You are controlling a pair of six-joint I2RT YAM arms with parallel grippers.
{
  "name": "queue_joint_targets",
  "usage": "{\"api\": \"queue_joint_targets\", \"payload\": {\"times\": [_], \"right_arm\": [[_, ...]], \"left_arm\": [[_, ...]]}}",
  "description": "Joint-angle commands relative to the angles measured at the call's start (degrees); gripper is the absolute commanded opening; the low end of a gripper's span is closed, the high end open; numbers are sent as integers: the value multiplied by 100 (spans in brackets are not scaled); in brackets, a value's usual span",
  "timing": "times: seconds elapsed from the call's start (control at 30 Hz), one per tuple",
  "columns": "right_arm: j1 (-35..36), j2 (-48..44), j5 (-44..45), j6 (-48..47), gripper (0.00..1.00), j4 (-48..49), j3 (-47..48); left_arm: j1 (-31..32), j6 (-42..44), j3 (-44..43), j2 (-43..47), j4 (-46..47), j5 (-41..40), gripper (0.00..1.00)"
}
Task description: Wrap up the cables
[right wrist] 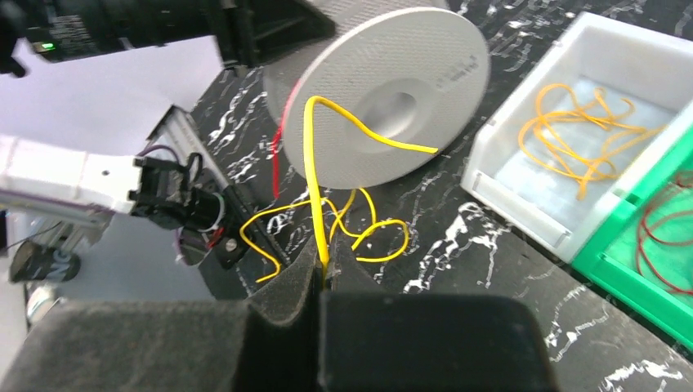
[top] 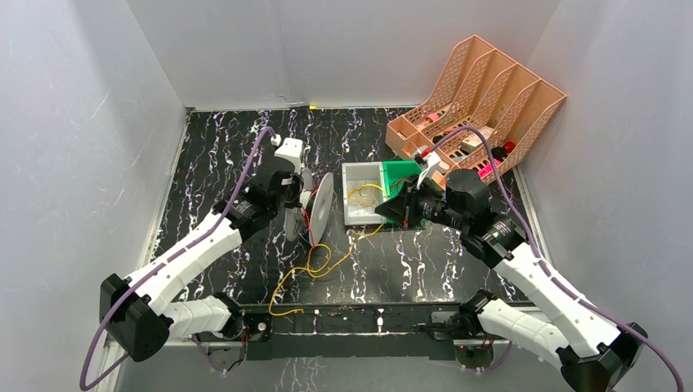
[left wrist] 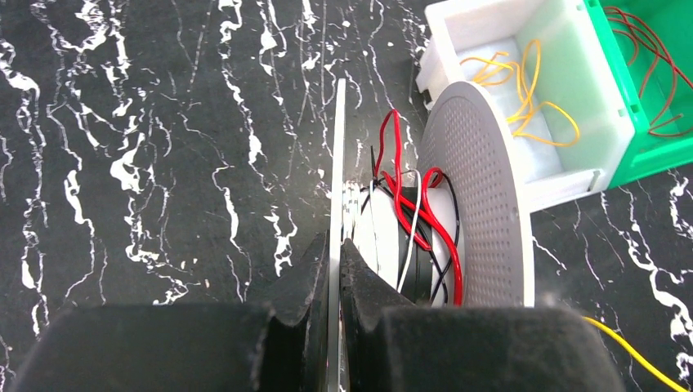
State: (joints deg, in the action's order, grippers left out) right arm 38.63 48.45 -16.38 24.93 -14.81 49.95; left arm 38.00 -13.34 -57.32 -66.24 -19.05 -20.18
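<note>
A white round spool (top: 323,208) stands on edge on the black marbled table, with red, white and black wires round its hub (left wrist: 413,224). My left gripper (left wrist: 335,255) is shut on the spool's thin left flange (left wrist: 338,139); it also shows in the top view (top: 298,204). My right gripper (right wrist: 327,265) is shut on a yellow cable (right wrist: 310,163), which rises in front of the spool's face (right wrist: 392,90) and bends right. The rest of this cable (top: 315,261) lies looped on the table towards the near edge. My right gripper (top: 382,216) hovers to the right of the spool.
A white bin (top: 347,196) behind the right gripper holds several more yellow cables (right wrist: 572,135). A green bin (top: 400,169) beside it holds thin brown wires (right wrist: 666,237). A peach file organiser (top: 482,90) stands at the back right. Grey walls close the table in.
</note>
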Motion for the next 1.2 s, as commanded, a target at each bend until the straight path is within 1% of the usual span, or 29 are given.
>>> {"api": "queue_joint_targets", "payload": {"times": [0.0,0.13,0.37,0.6,0.83,1.03,1.17], "right_arm": [[-22,91,-860,-143,0,520,458],[-24,330,-1190,-67,0,705,511],[-28,775,-1919,488,0,1697,319],[-27,1223,-2307,879,0,2243,263],[-23,1534,-2433,1260,0,2692,266],[-31,1832,-2347,1618,0,2793,335],[-28,1998,-2299,1793,0,2835,347]], "left_arm": [[6,96,-64,9,306,473,0],[6,156,44,-37,384,614,0],[6,146,44,-317,439,837,0],[6,44,151,-420,561,994,0],[6,69,176,-388,543,1031,11],[6,60,117,-393,534,1080,13],[6,60,114,-340,534,1072,17]]}}
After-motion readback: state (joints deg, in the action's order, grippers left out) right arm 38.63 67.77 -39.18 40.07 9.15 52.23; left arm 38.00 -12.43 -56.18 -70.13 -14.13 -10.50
